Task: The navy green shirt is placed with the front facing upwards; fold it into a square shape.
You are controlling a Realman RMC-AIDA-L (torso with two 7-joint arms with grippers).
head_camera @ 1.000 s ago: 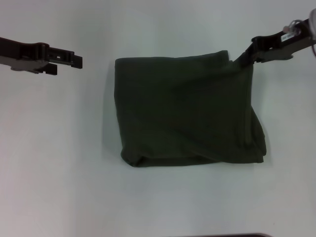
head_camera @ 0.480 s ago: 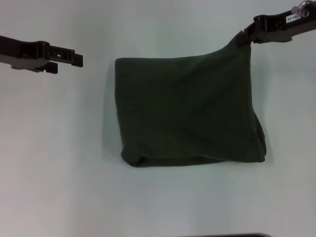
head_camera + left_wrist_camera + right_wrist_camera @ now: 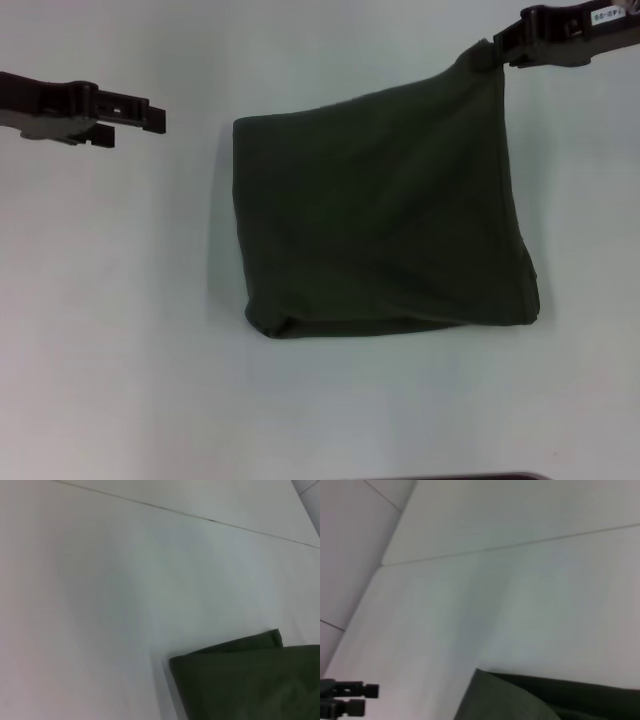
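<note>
Because our right tool [image 3: 497,55] had pinched the far right corner of the dark olive-green cotton shirt [image 3: 380,230] and drawn it up and outward, the cloth rose from the white table [image 3: 120,330] in a taut peak toward that corner while the rest lay flat near the middle of the table. We held it so, we judged, to stretch the upper layer and square off a fold that was already close to a rough rectangle, with its near edge rolled under and a hem running down the right side. Our left tool [image 3: 135,122] hung well to the left of the shirt, apart from it and holding nothing, its fingers fully parted; we kept it clear so the cloth could move freely. From the left wrist view, only the shirt's far left part lay in sight.
</note>
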